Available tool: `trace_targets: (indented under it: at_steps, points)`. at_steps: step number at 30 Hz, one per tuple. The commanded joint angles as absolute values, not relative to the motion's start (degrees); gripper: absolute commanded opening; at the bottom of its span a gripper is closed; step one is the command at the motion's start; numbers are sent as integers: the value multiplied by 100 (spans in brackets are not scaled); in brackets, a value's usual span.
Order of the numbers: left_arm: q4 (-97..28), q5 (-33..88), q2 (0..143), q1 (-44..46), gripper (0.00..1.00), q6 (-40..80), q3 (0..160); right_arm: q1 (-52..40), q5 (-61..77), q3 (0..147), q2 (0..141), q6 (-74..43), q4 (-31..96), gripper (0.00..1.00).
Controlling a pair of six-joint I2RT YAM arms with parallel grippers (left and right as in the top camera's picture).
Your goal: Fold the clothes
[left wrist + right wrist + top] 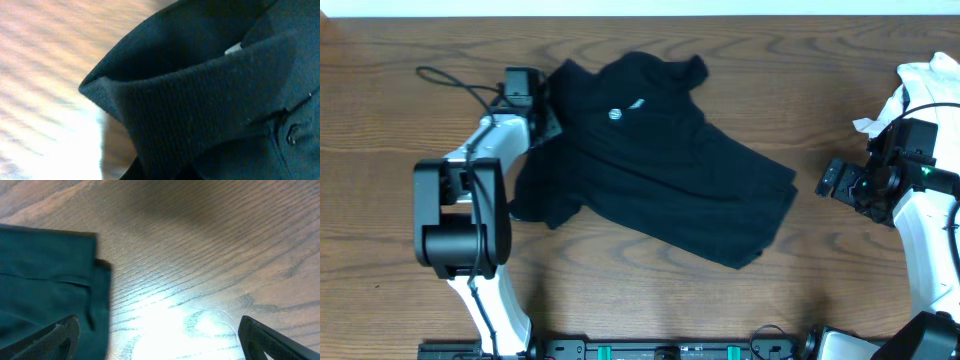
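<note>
T-shirt (660, 165), black: rumpled on table (400, 40). Left gripper (544, 108) clamped on its collar (200, 100), likely to drag it straight; right gripper (832, 180) wide open beside hem (780, 205), empty.

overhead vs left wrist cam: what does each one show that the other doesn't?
Overhead only: the whole black shirt spread out with its white logo, the left claw at the shirt's left edge, the open right claw off to the shirt's right, and a white garment at far right. Left wrist only: a close-up of the ribbed collar, a button and a white label. Both: the black shirt on the table.
</note>
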State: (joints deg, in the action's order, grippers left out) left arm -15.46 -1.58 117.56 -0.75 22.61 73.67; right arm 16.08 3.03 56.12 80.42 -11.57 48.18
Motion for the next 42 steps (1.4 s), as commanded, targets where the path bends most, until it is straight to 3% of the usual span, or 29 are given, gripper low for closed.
trace_targets:
  at_steps: [1, 4, 8, 9, 11, 15, 17, 19, 27, 39, 42]
  points:
    - [-1739, -410, 11813, -287, 11, 2644, 7301, 1653, 325, 5623, 8014, -1238, 4818, 99]
    - [-1732, -412, 11550, -294, 24, 2646, 7301, 1653, 325, 5623, 8014, -1238, 4818, 99]
    - [-1772, -412, 10986, -200, 24, 2655, 7301, 1653, 325, 5623, 8014, -1238, 4818, 99]
    - [-1778, -414, 10836, -174, 30, 2674, 7301, 1653, 325, 5623, 8014, -1238, 4818, 99]
    - [-1806, -414, 10449, -128, 55, 2672, 7301, 1653, 325, 5623, 8014, -1238, 4818, 99]
    - [-2322, -414, 9581, -121, 65, 2674, 7301, 1653, 325, 5623, 8014, -1238, 4818, 99]
    - [-2858, -414, 9166, -119, 78, 2676, 7301, 1653, 325, 5623, 8014, -1238, 4818, 99]
    - [-3494, -410, 8816, -119, 98, 2786, 7299, 1653, 325, 5623, 8014, -1238, 4818, 99]
    - [-5089, -410, 8224, -121, 98, 2928, 7299, 1653, 325, 5623, 8014, -1238, 4818, 99]
    - [-5120, -412, 8235, -121, 98, 2926, 7299, 1653, 329, 5623, 8014, -1240, 4805, 99]
    - [-5120, -412, 8235, -121, 98, 2926, 7299, 1653, 342, 5623, 8014, -1243, 4112, 99]
